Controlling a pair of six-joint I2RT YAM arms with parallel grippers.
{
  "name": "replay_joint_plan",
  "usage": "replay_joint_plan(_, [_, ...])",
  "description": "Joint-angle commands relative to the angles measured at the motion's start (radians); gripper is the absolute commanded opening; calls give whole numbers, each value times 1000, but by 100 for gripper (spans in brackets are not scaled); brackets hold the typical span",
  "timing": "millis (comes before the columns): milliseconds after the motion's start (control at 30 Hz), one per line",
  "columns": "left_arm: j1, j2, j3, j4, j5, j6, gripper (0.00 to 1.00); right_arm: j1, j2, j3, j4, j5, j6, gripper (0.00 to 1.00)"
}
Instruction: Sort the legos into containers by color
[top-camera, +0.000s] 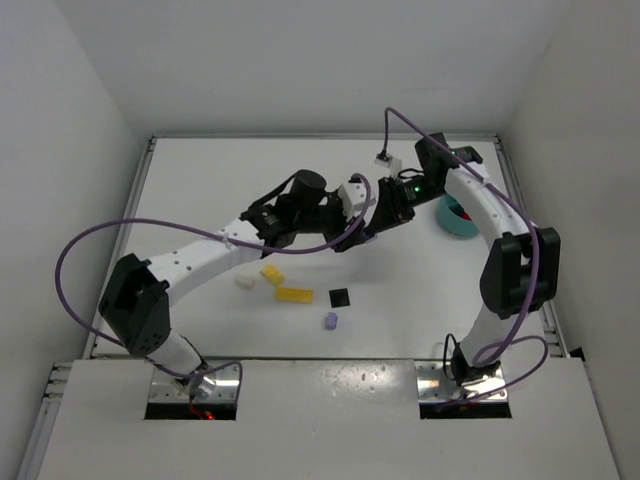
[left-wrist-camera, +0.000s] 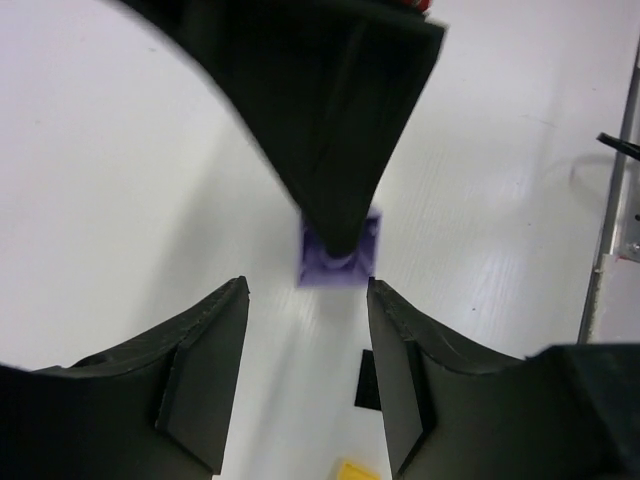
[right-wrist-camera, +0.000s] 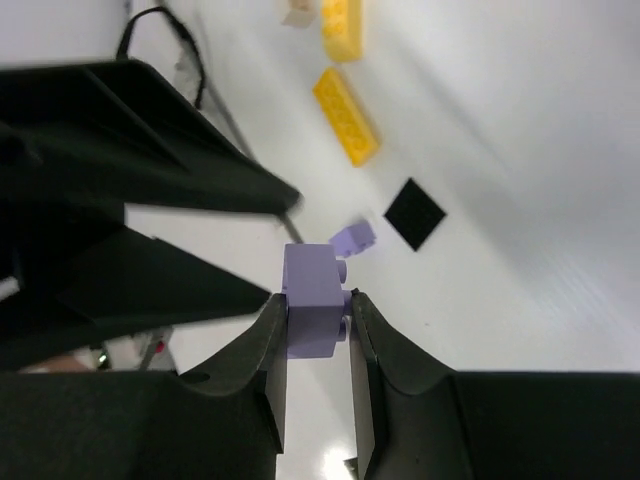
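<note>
I've got the lavender brick (right-wrist-camera: 310, 290) pinched in the right gripper (right-wrist-camera: 312, 310), just ahead of the left gripper (left-wrist-camera: 305, 300), fingers spread and apparently clear; the teal bowl (top-camera: 448, 224) is on the right gripper's side.

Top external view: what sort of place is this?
Most likely a lab robot test cell: plain white panel walls box in a white tabletop, a white-and-black left robot arm and right robot arm are bolted at its near edge, and small yellow plastic bricks and a round teal bowl lie on it.

lavender brick (right-wrist-camera: 312, 300) — pinched aloft | yellow plate (top-camera: 294, 294), black plate (top-camera: 340, 297), cream brick (top-camera: 244, 283) — lying loose | teal bowl (top-camera: 450, 226) far right
</note>
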Motion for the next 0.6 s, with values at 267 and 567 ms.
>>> replay_joint_plan(267, [166, -150, -61, -20, -30, 19, 58, -129, -116, -6, 134, 415, 80, 0])
replay_joint_plan(567, [301, -141, -79, 0, 50, -4, 64, -325, -176, -7, 214, 819, 91, 0])
